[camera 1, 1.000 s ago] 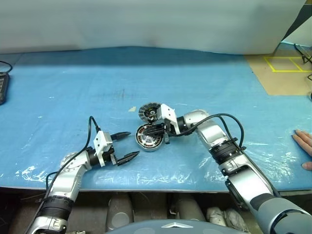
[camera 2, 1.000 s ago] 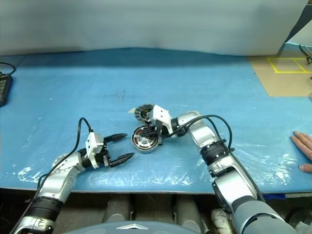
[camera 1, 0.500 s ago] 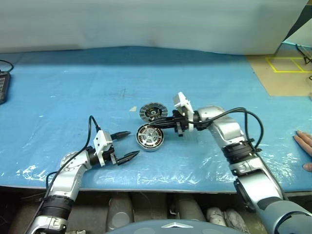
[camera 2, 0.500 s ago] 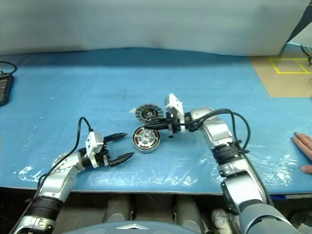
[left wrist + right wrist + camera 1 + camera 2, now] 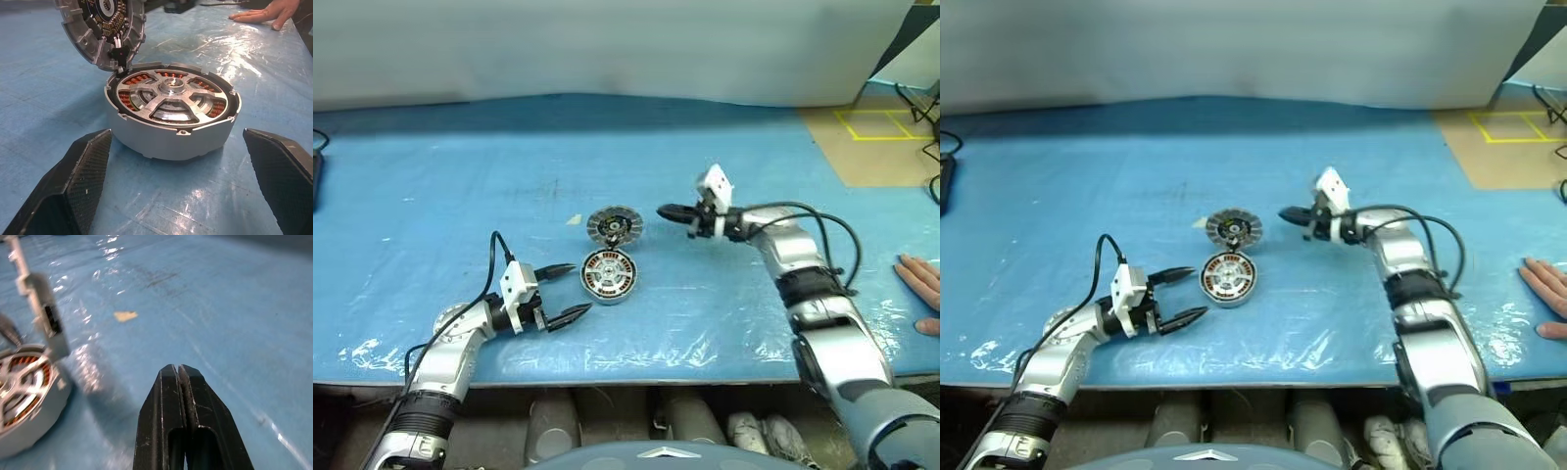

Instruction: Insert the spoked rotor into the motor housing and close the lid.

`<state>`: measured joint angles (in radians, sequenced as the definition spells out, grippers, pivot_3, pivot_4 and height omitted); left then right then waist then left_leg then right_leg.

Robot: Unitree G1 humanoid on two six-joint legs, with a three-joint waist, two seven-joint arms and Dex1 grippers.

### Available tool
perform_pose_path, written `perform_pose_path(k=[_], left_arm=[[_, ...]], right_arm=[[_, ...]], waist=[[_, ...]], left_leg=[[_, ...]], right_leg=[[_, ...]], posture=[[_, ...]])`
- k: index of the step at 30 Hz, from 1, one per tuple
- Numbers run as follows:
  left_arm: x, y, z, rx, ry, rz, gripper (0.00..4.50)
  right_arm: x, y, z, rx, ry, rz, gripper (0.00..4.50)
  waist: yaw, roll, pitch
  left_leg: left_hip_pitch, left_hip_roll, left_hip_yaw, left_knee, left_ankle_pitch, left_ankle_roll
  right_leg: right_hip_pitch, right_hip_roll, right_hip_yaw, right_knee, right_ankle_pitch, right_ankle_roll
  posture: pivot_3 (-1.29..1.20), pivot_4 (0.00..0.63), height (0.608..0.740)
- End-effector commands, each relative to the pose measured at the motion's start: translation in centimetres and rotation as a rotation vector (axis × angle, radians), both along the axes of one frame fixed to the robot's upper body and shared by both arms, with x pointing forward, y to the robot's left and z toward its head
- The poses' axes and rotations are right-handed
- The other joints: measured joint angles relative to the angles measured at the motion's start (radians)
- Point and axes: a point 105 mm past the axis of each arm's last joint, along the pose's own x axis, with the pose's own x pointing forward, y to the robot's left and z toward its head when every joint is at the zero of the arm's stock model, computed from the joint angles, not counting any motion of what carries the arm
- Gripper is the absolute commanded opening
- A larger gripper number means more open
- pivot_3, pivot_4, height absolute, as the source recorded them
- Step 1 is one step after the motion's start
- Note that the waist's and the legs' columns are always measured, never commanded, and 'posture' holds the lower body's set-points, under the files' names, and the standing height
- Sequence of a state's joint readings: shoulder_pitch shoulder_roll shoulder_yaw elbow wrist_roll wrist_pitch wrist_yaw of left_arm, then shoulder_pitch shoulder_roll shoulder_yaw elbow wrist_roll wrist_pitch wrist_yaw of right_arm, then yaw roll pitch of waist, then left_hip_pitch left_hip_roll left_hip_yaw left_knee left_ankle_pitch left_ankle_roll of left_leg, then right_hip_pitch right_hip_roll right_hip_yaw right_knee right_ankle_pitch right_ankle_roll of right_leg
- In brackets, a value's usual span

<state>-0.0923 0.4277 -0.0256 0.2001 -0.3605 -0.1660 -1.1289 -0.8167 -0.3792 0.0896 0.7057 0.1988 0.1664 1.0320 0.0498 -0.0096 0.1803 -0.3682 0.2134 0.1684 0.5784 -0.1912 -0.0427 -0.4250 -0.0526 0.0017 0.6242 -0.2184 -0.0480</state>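
Left tool (image 5: pixel 566 291) rests low over the desk (image 5: pixel 460 176) near its front edge, its two black fingers spread wide and released, holding nothing. In the left wrist view those fingers (image 5: pixel 78 171) flank the motor housing (image 5: pixel 173 117) without touching it. The motor housing sits on the blue plastic-covered desk just to the right of the left tool, roughly midway along the front half of the surface. It is a shallow silver cup, and the spoked rotor (image 5: pixel 171 98) lies seated inside it, its pale hub and broad spokes level with the rim, with copper-coloured windings showing through the gaps between the spokes. Just behind the housing, toward the far edge of the desk, is the lid (image 5: pixel 614 225), a round grey disc with a ring of pale and dark segments; from the left wrist view it stands tilted up on its edge, touching or nearly touching the housing's rim, with its segmented face turned toward the housing. A small tan scrap (image 5: pixel 574 219) lies on the desk just left of the lid. Farther right, the right tool (image 5: pixel 668 211) hangs above the desk, well apart from the housing and lid, pointing back toward them; its fingers are clenched together on nothing. At the desk's right edge rests a person's hand (image 5: pixel 918 284).
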Motion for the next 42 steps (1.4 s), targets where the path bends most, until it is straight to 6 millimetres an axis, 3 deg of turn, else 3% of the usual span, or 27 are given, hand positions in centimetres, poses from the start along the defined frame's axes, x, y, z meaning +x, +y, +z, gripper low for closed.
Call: perform_pose_path(k=[1,4,7,12,16,24,34,42], left_arm=[[0.3,0.7,0.7,-0.009,-0.034,0.021,4.50],[0.3,0.8,0.8,-0.008,-0.039,0.029,4.50],[0.1,1.1,0.8,-0.006,-0.040,0.041,4.50],[-0.2,1.5,0.8,-0.001,-0.036,0.056,4.50],[-0.3,1.5,0.7,-0.001,-0.034,0.059,4.50],[-0.3,1.4,0.6,-0.004,-0.028,0.057,4.50],[-0.5,1.3,0.5,-0.003,-0.020,0.051,4.50],[-0.5,1.1,0.6,-0.007,-0.023,0.044,4.50]], right_arm=[[1.0,1.7,1.5,0.048,-0.045,0.020,0.03],[1.0,3.7,2.3,0.094,-0.040,0.087,0.03],[-0.2,5.2,3.2,0.148,-0.015,0.219,0.03],[-2.1,6.2,3.6,0.179,0.021,0.364,0.03],[-4.6,6.8,2.8,0.163,0.069,0.488,0.03],[-8.6,8.1,-1.9,0.063,0.181,0.576,0.03],[-8.8,7.8,-3.7,0.002,0.167,0.543,0.03],[-7.8,8.0,-1.3,0.108,-0.055,0.505,0.03]], waist=[[0.000,0.000,0.000],[0.001,0.000,0.000],[0.004,0.000,0.000],[0.004,0.000,0.000],[0.006,0.000,0.000],[0.007,0.000,0.000],[0.005,0.000,0.000],[0.005,0.000,0.000]], left_leg=[[-0.001,0.000,0.000,0.000,0.000,0.000],[-0.002,0.000,0.000,0.000,0.001,0.002],[-0.004,0.002,0.000,0.000,0.000,0.004],[-0.004,0.005,0.000,0.000,0.000,0.003],[-0.003,0.006,0.000,0.000,-0.001,0.002],[-0.002,0.006,0.000,0.000,-0.001,0.002],[0.000,0.006,0.001,0.000,0.000,0.000],[0.000,0.006,0.001,0.000,-0.001,0.001]], right_leg=[[0.000,0.000,0.000,0.000,0.000,0.000],[-0.001,0.000,-0.001,-0.001,0.000,0.000],[-0.002,0.000,-0.003,-0.001,0.000,0.000],[-0.002,0.000,-0.003,0.000,0.000,0.000],[-0.001,0.000,-0.003,0.000,0.000,0.000],[-0.001,0.000,-0.002,-0.001,0.000,0.000],[0.000,0.000,-0.001,-0.001,0.000,0.000],[0.000,0.000,-0.001,-0.001,0.000,0.000]], posture=[[0.00,0.150,0.740],[0.00,0.150,0.740],[0.00,0.150,0.740],[0.00,0.150,0.740],[0.00,0.150,0.740],[0.00,0.150,0.740],[0.00,0.150,0.740],[0.00,0.150,0.740]])
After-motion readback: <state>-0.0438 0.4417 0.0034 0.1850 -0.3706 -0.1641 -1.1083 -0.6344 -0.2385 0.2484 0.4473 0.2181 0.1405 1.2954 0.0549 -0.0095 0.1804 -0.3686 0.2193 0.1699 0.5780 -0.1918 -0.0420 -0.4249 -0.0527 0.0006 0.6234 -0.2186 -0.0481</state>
